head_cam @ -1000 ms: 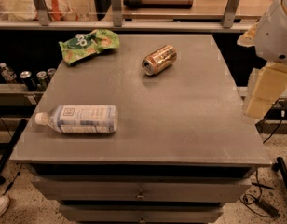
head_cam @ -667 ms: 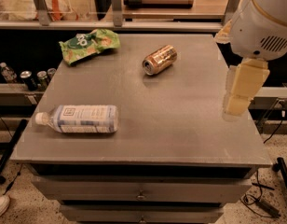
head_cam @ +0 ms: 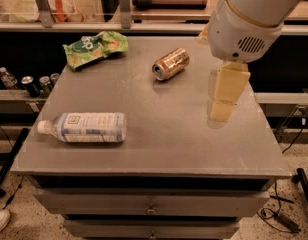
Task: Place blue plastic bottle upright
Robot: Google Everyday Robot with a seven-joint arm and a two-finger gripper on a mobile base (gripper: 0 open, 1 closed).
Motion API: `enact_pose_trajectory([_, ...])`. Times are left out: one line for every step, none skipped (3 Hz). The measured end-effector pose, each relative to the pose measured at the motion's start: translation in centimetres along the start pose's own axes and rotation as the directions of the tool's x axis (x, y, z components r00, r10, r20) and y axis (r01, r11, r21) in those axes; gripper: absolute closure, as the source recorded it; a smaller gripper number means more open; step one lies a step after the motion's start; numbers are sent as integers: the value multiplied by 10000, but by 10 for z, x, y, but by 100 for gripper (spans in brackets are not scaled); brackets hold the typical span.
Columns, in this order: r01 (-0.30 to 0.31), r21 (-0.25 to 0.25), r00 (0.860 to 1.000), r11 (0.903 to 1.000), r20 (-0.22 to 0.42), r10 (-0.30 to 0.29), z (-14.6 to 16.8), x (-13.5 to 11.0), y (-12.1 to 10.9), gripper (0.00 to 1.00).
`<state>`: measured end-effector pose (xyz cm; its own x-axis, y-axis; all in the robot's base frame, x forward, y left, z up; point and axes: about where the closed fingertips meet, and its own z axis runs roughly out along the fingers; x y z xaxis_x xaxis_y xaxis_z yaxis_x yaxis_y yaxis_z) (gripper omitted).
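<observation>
The blue plastic bottle [head_cam: 86, 127] lies on its side near the front left of the grey table [head_cam: 169, 134]. Its white cap points left, and its pale blue-and-white label faces up. My gripper [head_cam: 219, 115] hangs point-down from the white arm [head_cam: 249, 19] over the right part of the table. It is well to the right of the bottle, apart from it, and holds nothing that I can see.
A gold-orange soda can [head_cam: 170, 64] lies on its side at the table's middle back. A green snack bag [head_cam: 95, 46] lies at the back left. Dark cans [head_cam: 39, 84] and a tiny bottle [head_cam: 6, 76] stand on a low shelf to the left. Drawers are below the tabletop.
My arm and gripper have moved left, from beyond the table's right edge to over its right part. The bottle, can and bag have not moved.
</observation>
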<state>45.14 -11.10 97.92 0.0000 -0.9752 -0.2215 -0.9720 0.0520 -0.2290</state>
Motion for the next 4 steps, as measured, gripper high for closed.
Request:
enact_pose_trajectory([525,-292,9972,9982,545,-509,15,-38,5,0])
enact_pose_trajectory([999,-751,9932,9922,673,-950,38,-85,15,0])
enact_pose_trajectory([749,-904,9966,9931,421,-713,57,-131,19,0])
enact_pose_trajectory([751,-823,9960,9938,553,-707,57,-137,17,0])
